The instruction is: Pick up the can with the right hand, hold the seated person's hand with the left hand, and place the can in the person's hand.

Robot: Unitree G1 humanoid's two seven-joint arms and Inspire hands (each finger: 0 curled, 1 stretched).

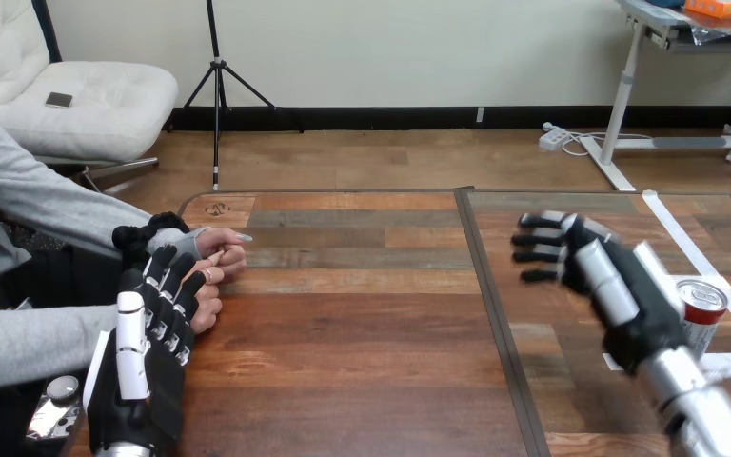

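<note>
A red and white can (704,312) stands upright on the table at the right, partly hidden behind my right hand (602,274). That hand hovers just left of the can with its fingers stretched out to the left, open and holding nothing. My left hand (148,347) hovers at the table's left edge, fingers straight and pointing away from me. Its fingertips (173,270) touch or overlap the person's hands (211,259), which rest together on the table's left side. I see no fingers curled round them.
The wooden table (362,314) has a dark seam (495,314) running front to back right of centre. White tape lines (695,248) mark the table near the can. The person's grey sleeves (48,209) reach in from the left.
</note>
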